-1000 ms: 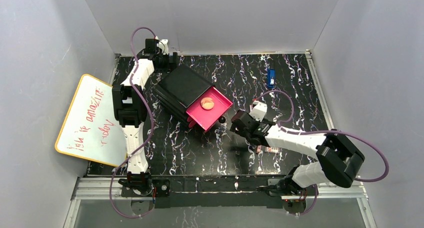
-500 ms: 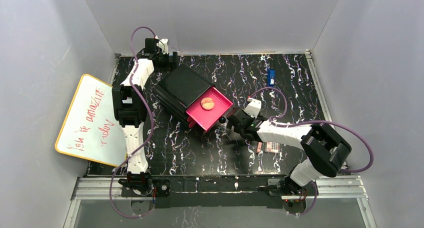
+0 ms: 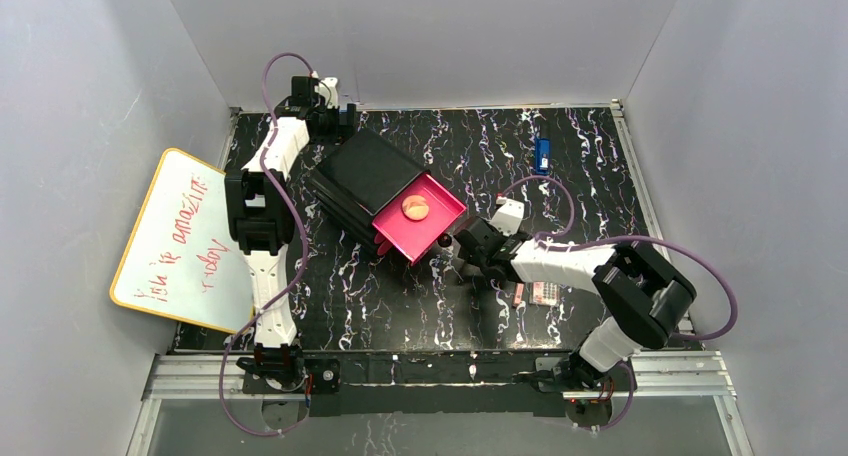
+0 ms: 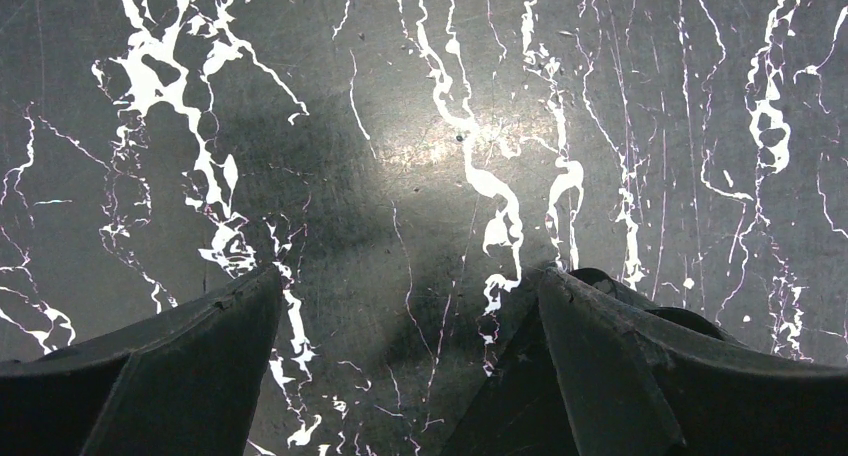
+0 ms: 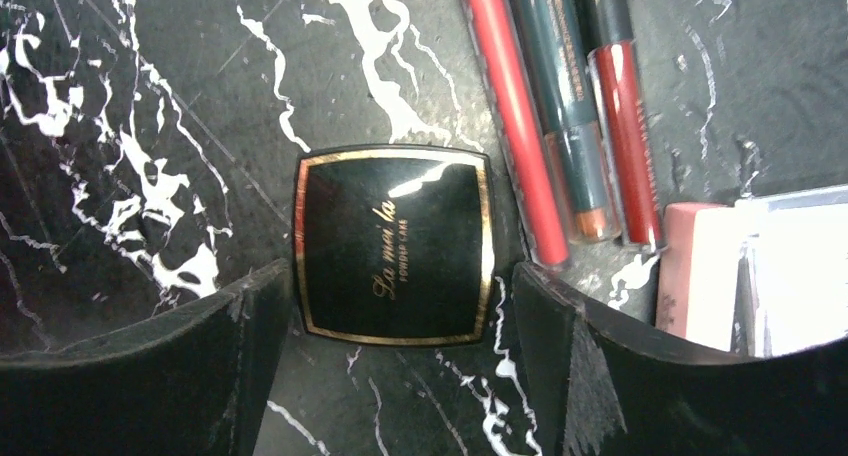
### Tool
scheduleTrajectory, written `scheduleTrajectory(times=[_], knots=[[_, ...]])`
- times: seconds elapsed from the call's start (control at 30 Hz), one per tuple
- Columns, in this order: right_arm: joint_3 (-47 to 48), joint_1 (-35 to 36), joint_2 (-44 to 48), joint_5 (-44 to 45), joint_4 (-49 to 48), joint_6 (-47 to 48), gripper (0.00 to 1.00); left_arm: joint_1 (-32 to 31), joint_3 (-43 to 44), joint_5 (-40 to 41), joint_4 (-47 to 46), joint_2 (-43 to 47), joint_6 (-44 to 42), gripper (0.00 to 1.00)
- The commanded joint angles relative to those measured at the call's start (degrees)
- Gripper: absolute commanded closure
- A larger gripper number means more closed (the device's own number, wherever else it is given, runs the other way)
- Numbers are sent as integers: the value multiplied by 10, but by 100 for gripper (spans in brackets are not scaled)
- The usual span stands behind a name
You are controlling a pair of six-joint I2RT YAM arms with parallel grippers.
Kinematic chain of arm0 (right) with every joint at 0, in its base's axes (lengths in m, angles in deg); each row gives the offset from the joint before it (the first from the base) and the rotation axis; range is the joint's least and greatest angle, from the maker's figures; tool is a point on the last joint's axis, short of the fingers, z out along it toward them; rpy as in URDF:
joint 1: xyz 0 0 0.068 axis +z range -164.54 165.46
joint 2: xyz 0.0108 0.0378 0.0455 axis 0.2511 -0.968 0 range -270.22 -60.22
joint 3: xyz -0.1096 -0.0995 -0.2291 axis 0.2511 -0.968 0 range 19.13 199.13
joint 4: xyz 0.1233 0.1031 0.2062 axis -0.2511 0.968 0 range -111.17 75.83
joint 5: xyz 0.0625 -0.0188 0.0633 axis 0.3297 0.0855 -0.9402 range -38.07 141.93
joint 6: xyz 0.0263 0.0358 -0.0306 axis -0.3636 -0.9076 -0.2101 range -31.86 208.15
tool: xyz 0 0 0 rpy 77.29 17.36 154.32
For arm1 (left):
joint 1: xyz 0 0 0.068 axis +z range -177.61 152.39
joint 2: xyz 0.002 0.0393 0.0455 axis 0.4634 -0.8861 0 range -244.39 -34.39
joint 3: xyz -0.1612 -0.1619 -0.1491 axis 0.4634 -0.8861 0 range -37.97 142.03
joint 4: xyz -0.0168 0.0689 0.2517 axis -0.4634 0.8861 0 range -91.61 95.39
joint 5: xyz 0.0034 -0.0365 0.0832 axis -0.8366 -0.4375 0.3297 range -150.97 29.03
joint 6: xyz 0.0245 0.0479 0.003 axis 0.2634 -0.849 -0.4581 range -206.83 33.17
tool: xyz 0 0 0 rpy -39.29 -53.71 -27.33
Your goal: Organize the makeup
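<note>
A black compact [image 5: 392,244] with gold trim lies flat on the marble table. My right gripper [image 5: 400,276] is open and low, its fingers astride the compact's near half; a thin gap shows on the right side. Just right of it lie a red stick [image 5: 515,126], a dark stick [image 5: 565,106] and a dark-red stick [image 5: 625,136], then the pale palette [image 5: 795,266]. In the top view the right gripper [image 3: 462,251] hides the compact. The peach disc [image 3: 415,207] rests in the open pink drawer [image 3: 440,221]. My left gripper [image 4: 410,286] is open over bare table at the back left.
The black box [image 3: 365,171] holding the pink drawer stands left of the right gripper. A small blue object [image 3: 542,154] lies at the back right. A whiteboard [image 3: 180,241] leans against the left wall. The palette [image 3: 545,293] lies beside the right forearm.
My right arm has swung left toward the drawer and lowered over the compact, uncovering more of the palette. Its jaws have narrowed a little. The left arm has not moved.
</note>
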Motion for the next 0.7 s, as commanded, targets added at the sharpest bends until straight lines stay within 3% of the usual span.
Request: scheduleTrajectory(times=[0.0, 0.17, 0.33, 0.43, 0.67], knots=[[-13, -3, -16, 10, -18, -2, 15, -5, 21, -2, 20, 0, -9, 2], [-13, -3, -33, 5, -24, -2, 22, -6, 22, -1, 22, -2, -11, 2], [-18, -3, -31, 5, -23, -1, 37, -6, 25, 0, 24, -5, -12, 2], [-23, -3, -18, 7, -10, -4, 39, -6, 24, 0, 25, -6, -12, 2], [-30, -3, 120, 53, 103, -14, 42, -6, 25, 1, 26, -5, -13, 2]])
